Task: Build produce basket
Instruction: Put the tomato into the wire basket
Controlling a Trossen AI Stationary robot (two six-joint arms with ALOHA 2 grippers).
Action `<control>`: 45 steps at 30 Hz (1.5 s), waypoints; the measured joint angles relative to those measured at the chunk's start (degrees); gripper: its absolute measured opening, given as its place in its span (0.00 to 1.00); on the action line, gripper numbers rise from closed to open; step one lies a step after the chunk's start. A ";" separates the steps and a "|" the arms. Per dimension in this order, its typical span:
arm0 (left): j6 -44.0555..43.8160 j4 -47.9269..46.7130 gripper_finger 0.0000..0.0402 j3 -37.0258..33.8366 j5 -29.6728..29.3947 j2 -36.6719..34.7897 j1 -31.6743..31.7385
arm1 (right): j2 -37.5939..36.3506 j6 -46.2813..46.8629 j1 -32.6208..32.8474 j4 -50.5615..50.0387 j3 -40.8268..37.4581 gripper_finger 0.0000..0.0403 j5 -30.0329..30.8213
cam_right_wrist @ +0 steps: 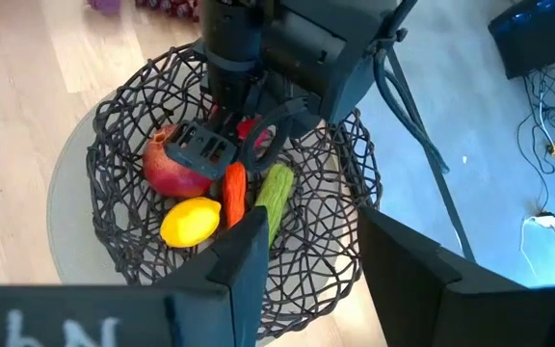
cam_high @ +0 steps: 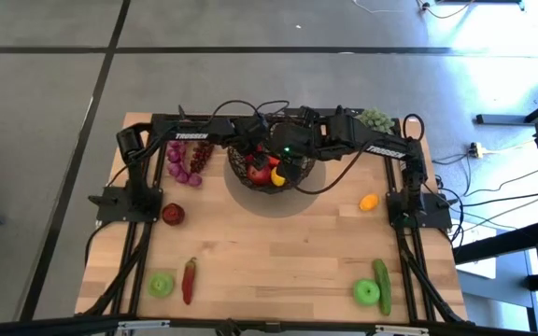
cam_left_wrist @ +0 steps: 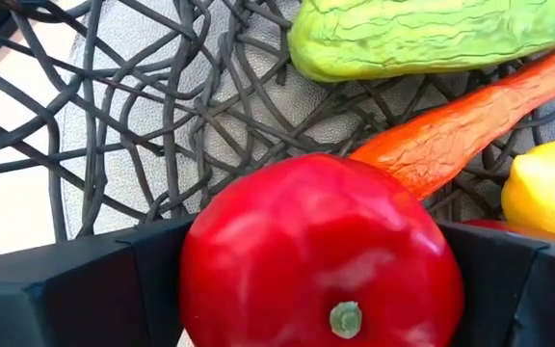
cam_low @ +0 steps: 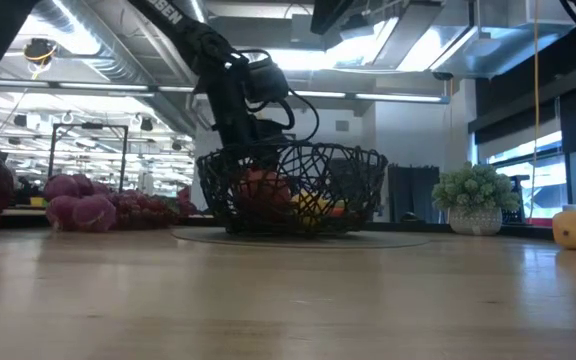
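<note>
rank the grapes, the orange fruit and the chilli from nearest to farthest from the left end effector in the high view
Left end effector, inside the basket:
1. Grapes, just outside the basket on the left.
2. Orange fruit, on the right side of the table.
3. Chilli, at the near left, by a green apple.

Red apple [cam_left_wrist: 321, 255], dark woven basket [cam_left_wrist: 133, 125]

"TROSSEN" on left arm [cam_high: 191, 136], right arm [cam_high: 381, 149] (white lettering)
</note>
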 joint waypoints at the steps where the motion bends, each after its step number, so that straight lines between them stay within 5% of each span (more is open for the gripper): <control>1: 0.04 0.00 0.76 0.00 -0.03 0.00 -0.06 | 0.00 0.00 0.00 0.00 0.00 0.38 -0.02; 9: 1.62 -0.04 0.76 -0.07 -0.06 -0.17 -0.09 | 0.00 -0.03 0.04 0.00 0.00 0.38 -0.28; 18: 0.99 -0.56 0.77 -0.15 0.62 -0.74 0.55 | 0.00 -6.23 -0.23 1.18 0.00 0.38 -9.51; 45: 6.38 -0.13 0.78 -0.15 -1.50 -0.74 -0.05 | 0.00 -6.20 -0.35 1.99 0.00 0.38 -9.57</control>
